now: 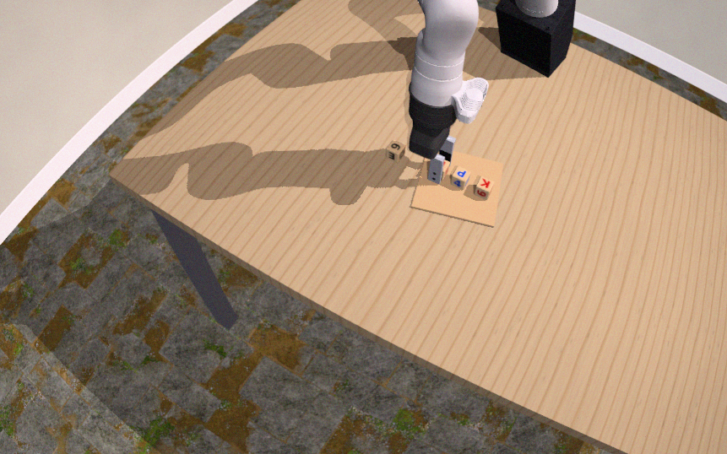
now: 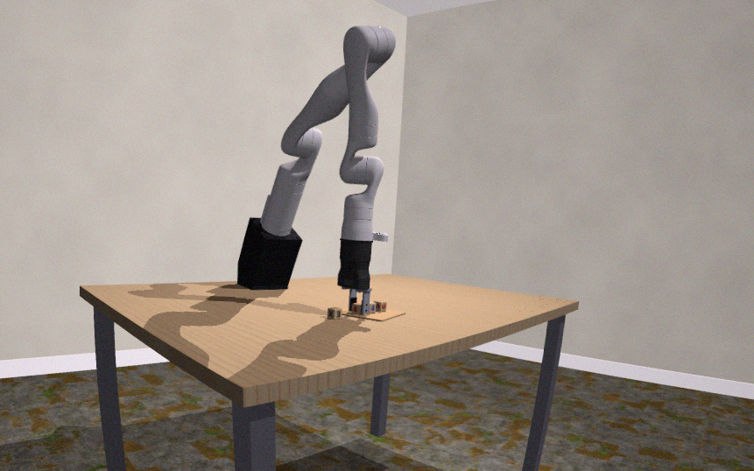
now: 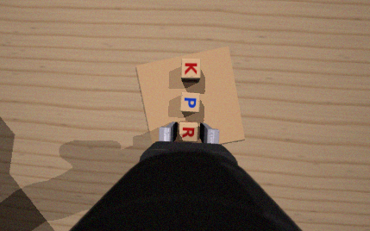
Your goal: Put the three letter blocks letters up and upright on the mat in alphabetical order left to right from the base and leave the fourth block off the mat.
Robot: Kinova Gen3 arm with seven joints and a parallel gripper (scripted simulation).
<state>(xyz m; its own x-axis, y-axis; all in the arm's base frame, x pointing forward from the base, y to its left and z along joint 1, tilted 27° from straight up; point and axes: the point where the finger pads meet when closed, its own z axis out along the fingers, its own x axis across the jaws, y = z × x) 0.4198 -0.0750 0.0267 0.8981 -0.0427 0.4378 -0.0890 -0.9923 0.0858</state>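
The K block (image 1: 485,184) (image 2: 381,305) (image 3: 191,69), P block (image 1: 460,175) (image 2: 372,307) (image 3: 190,103) and R block (image 2: 356,307) (image 3: 188,131) stand on the mat (image 1: 439,207) (image 2: 384,317) (image 3: 221,108) in a nearly straight row, letters on top. Seen from the base they read K, P, R from left to right, upright. My gripper (image 1: 442,167) (image 2: 359,306) (image 3: 188,129) is open around the R block, with a narrow gap beside it in the wrist view. In the top view the near finger hides most of the R block. The mat lies flat.
The fourth block (image 1: 395,150) (image 2: 334,312) stands off the mat, beyond the R end of the row, with a dark figure on top. It is outside the wrist view. The P block is close beside the fingers. The robot's black base (image 1: 534,39) (image 2: 268,257) stands at the table's back.
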